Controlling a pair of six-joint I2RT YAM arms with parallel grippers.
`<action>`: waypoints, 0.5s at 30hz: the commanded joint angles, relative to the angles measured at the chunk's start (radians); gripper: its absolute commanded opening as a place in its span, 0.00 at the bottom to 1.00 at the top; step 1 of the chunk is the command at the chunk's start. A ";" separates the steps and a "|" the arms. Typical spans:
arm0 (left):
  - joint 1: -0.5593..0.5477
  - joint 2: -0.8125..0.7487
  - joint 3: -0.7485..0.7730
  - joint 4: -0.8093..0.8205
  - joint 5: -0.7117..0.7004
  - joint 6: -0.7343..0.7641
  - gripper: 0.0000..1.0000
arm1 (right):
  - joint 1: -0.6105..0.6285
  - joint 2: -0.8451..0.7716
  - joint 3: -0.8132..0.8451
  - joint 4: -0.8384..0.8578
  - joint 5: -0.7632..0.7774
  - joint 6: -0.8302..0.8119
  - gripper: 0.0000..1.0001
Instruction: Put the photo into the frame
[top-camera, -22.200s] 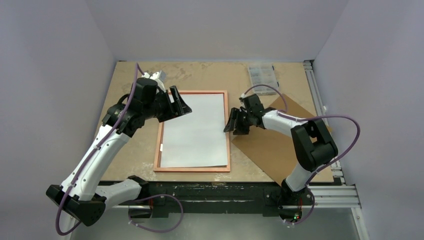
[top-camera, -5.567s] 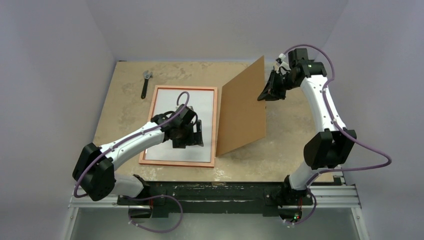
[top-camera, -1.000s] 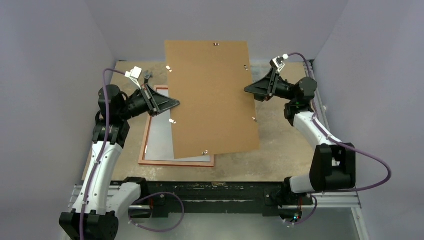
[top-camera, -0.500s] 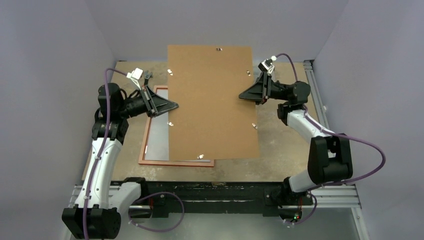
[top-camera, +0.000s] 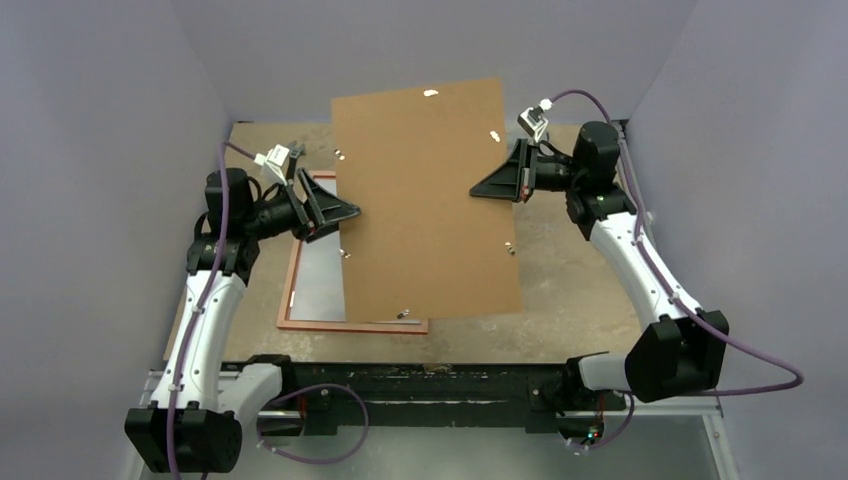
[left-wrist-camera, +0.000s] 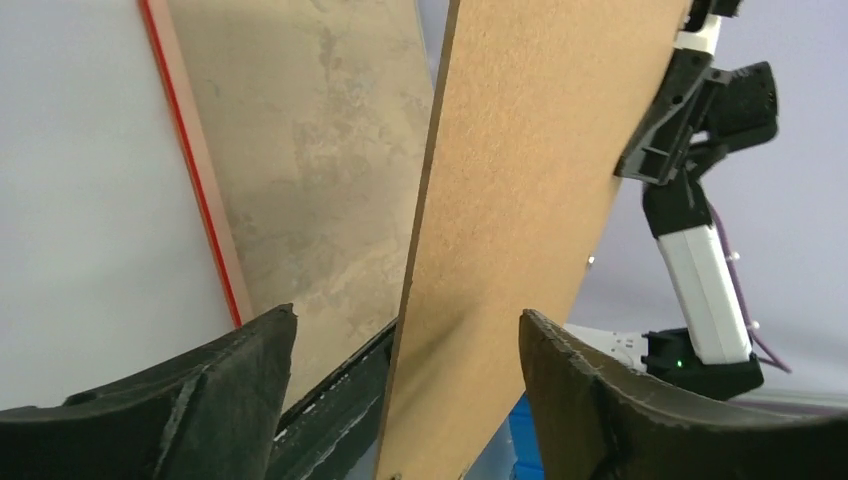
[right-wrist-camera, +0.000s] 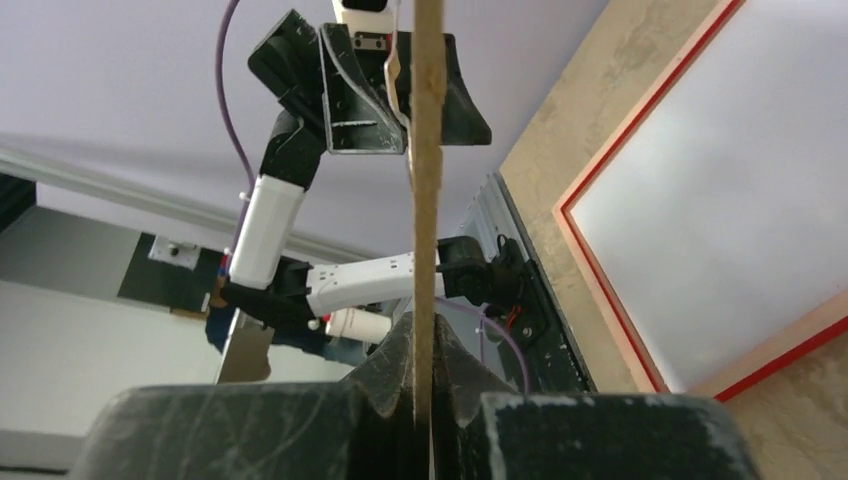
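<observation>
The frame (top-camera: 350, 325) lies back-up on the table at the left, and the photo (top-camera: 318, 280) rests in it with its white back up. A brown backing board (top-camera: 425, 200) hangs tilted in the air above them and hides their right part. My right gripper (top-camera: 478, 190) is shut on the board's right edge, which shows edge-on between its closed jaws in the right wrist view (right-wrist-camera: 428, 340). My left gripper (top-camera: 345, 212) is open, and the board's left edge (left-wrist-camera: 520, 200) stands between its spread fingers (left-wrist-camera: 405, 325). The frame's red rim (left-wrist-camera: 190, 170) and the photo (right-wrist-camera: 740, 200) show below.
The tan tabletop (top-camera: 580, 290) ends at a black rail along the near edge (top-camera: 430, 375). An aluminium rail (top-camera: 625, 165) runs along the right side. Purple walls close in the back and both sides. Small metal tabs (top-camera: 405, 314) stick out of the board.
The board lay on the table at the right; my right gripper has raised it over the frame. In the last second the right gripper moved left and the board tilted slightly.
</observation>
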 joint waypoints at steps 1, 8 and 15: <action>0.002 0.003 0.000 -0.067 -0.078 0.087 0.83 | -0.003 -0.033 0.095 -0.368 0.143 -0.238 0.00; -0.004 0.013 -0.087 -0.187 -0.227 0.161 0.85 | -0.009 -0.031 0.258 -0.777 0.475 -0.472 0.00; -0.168 0.112 -0.135 -0.151 -0.385 0.143 0.83 | -0.012 -0.074 0.353 -0.927 0.774 -0.526 0.00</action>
